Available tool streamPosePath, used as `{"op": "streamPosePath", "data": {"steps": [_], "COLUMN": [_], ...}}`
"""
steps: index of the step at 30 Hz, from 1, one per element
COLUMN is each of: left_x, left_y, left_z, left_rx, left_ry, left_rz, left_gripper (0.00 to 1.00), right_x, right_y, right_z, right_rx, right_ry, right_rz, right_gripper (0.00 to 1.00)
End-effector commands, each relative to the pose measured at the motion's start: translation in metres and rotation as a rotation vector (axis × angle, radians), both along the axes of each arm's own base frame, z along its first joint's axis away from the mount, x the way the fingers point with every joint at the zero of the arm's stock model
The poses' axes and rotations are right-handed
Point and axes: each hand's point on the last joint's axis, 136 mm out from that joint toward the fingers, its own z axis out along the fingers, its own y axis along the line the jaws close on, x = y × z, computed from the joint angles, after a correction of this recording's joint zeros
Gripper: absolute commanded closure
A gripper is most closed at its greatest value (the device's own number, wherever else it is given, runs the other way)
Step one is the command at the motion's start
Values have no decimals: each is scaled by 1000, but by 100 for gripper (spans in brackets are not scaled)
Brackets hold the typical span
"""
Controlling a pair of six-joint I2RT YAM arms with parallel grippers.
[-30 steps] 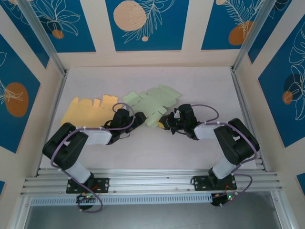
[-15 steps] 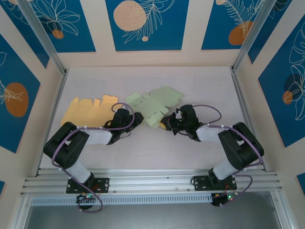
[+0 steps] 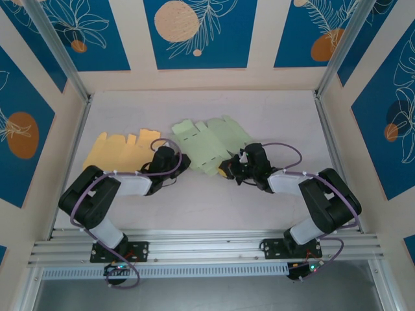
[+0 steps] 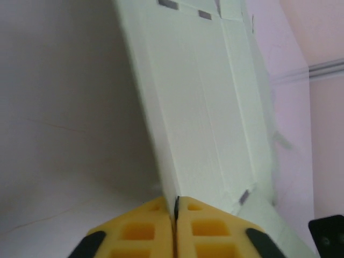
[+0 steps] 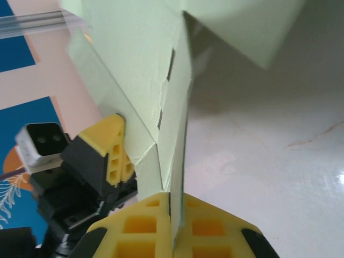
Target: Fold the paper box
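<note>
Claw status: left claw (image 3: pixel 188 160) has its yellow fingers pressed together on a thin edge of the pale green die-cut paper box blank (image 3: pixel 211 141), gripping at the blank's 8 o'clock side. Right claw (image 3: pixel 225 170) is likewise clamped on the sheet, at its 5 o'clock side; in the right wrist view the paper edge runs straight down between its two yellow pads.

Blank sits near the middle of the pale table top (image 3: pixel 279 116), spread toward 12 o'clock from both claws, with slots and flaps showing. I cannot tell whether its far edge touches the table.

Flat orange-yellow cardboard blank (image 3: pixel 122 150) lies at 9 o'clock, apart from the green one.
</note>
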Motion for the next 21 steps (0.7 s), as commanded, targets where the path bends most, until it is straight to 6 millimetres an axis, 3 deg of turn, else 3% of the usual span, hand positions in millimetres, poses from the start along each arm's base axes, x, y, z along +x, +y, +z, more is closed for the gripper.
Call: {"op": "streamPosePath", "data": {"steps": [1, 3, 5, 9, 12, 15, 18, 21], "left_x": [14, 15, 15, 13, 8, 5, 6, 7], "left_y": [6, 4, 2, 2, 1, 2, 2, -2], "left_z": [22, 32, 42, 66, 87, 107, 126, 142], "left_rx": [91, 169, 254, 432, 571, 700, 793, 866], "left_ry": [-72, -85, -97, -130, -167, -205, -286, -386], "left_rz": [-26, -94, -178, -387, -565, -723, -831, -937], "left_gripper": [97, 97, 97, 97, 93, 93, 95, 100], "right_x": [-11, -15, -19, -28, -33, -34, -31, -23], "right_y": [-3, -9, -18, -48, -71, -91, -99, -107], "right_z": [-1, -2, -2, 12, 36, 74, 111, 133], "right_rx": [-48, -95, -151, -278, -393, -486, -528, -572], "right_ry": [-12, -6, -4, -48, -135, -277, -435, -517], "right_rz": [50, 73, 93, 109, 128, 142, 172, 180], "right_gripper": [85, 62, 45, 25, 16, 13, 12, 12]}}
